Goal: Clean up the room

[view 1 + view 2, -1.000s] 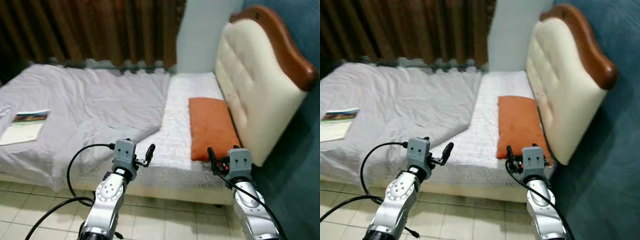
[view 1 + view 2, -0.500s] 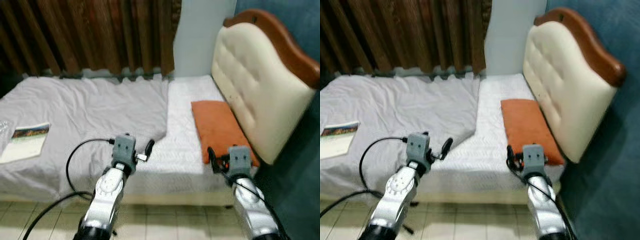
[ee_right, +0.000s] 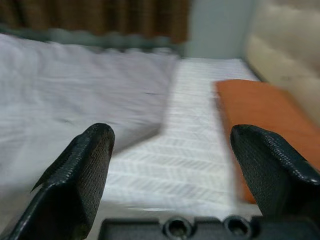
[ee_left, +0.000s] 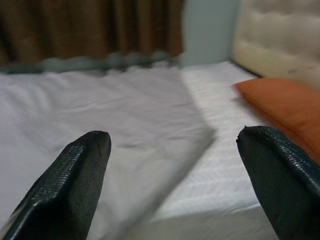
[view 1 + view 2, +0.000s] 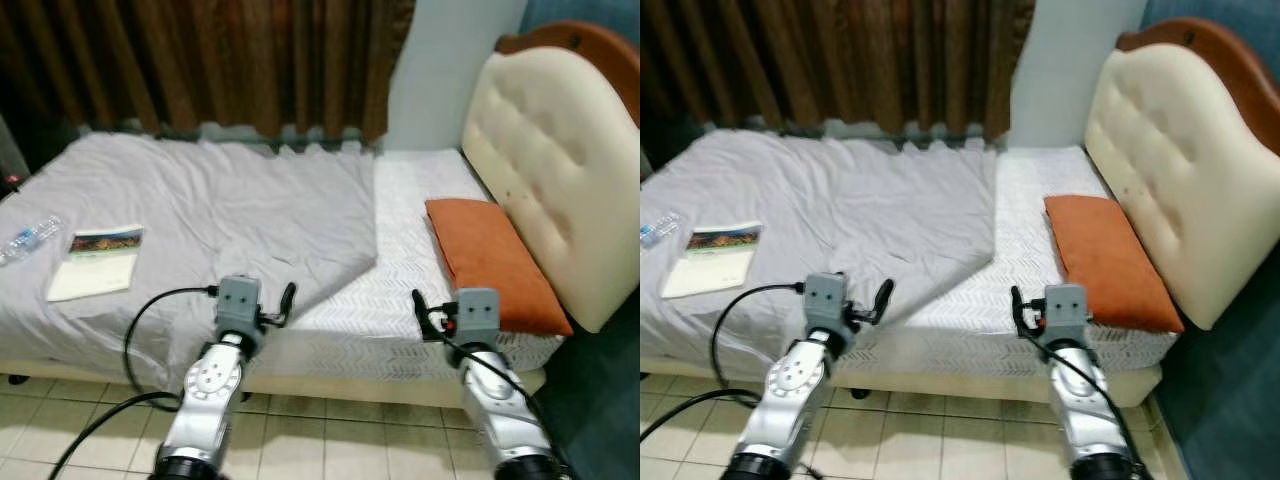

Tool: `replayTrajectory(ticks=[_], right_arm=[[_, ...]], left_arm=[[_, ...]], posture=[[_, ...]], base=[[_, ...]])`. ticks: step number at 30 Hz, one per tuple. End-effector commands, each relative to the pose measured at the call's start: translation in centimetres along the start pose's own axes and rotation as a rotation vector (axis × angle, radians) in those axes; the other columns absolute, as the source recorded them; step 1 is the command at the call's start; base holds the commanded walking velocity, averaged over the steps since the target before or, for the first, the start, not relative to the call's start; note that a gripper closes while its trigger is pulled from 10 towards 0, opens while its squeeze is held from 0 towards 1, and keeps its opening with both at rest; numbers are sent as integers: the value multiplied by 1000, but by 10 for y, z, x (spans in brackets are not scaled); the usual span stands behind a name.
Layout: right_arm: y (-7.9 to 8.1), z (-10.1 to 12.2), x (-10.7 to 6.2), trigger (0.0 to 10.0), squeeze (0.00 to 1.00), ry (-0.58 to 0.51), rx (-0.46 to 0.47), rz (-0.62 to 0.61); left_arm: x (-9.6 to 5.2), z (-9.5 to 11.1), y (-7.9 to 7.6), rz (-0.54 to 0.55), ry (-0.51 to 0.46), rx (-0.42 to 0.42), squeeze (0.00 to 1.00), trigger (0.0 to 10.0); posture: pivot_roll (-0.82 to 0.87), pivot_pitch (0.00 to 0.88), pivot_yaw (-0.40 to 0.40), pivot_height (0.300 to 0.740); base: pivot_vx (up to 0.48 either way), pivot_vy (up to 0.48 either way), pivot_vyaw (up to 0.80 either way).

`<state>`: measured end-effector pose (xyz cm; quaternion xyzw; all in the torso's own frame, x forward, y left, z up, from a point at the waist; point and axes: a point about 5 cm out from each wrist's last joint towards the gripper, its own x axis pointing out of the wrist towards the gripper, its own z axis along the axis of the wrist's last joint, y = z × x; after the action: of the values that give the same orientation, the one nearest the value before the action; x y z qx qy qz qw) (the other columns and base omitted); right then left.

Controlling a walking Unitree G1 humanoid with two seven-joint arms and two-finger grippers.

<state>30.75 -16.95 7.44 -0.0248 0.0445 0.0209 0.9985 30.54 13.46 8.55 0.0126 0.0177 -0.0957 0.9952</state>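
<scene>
A bed stands in front of me with a rumpled grey blanket (image 5: 230,205) over its left part and bare white mattress cover (image 5: 420,200) on the right. An orange pillow (image 5: 492,263) lies by the cream headboard (image 5: 560,160). On the blanket's left side rest a book (image 5: 97,262) and a clear plastic bottle (image 5: 25,238). My left gripper (image 5: 285,300) and right gripper (image 5: 420,305) hover at the bed's near edge. Both are open with nothing between them, as the left wrist view (image 4: 172,135) and right wrist view (image 3: 171,131) show.
Brown curtains (image 5: 200,60) hang behind the bed. A pale tiled floor (image 5: 80,420) runs along the near side. A teal wall (image 5: 1240,380) stands close on the right past the headboard. A black cable (image 5: 140,340) loops from my left arm.
The whole picture has shifted, so the camera turned left: the book sits further right in view and the bottle has come into sight. Both arms have moved a little at the same height.
</scene>
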Motion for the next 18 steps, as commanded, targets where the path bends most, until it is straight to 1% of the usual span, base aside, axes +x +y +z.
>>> replayTrajectory(ticks=[1,5,10,13,14,15,16,17,18], right_arm=[[-4,1,2,10000,0,2,-1,-3],[-3,2,4,10000,0,1,-2,1],[-1,3,5,10000,0,-2,5,9],[-1,3,3,10000,0,-24,28,21],[-1,3,3,10000,0,-24,28,21],[-2,3,0,10000,0,-37,39,23],[-6,0,-7,10000,0,-53,46,17],[-6,0,-7,10000,0,-53,46,17],[-11,-5,-14,10000,0,-52,43,10]], left_arm=[[5,4,-2,-4,-10,-12,0,10000],[6,5,-3,-12,-12,-22,0,10000],[5,4,0,-3,-9,-26,0,10000],[-2,0,3,-2,-23,11,0,10000],[-2,0,3,-2,-23,11,0,10000],[-7,-2,5,7,-33,9,0,10000],[-16,-3,11,41,-46,-5,0,10000],[-16,-3,11,41,-46,-5,0,10000],[-22,-4,17,64,-51,-11,0,10000]], posture=[[-51,13,10,740],[-47,11,7,740],[-38,12,6,740],[-34,10,5,740],[-34,10,5,740],[-31,10,3,740],[-25,8,2,740],[-25,8,2,740],[-19,6,0,740]], base=[[0,480,0],[0,480,0],[0,480,0],[0,480,0],[0,480,0],[0,480,0],[0,480,0],[0,480,0],[0,480,0]])
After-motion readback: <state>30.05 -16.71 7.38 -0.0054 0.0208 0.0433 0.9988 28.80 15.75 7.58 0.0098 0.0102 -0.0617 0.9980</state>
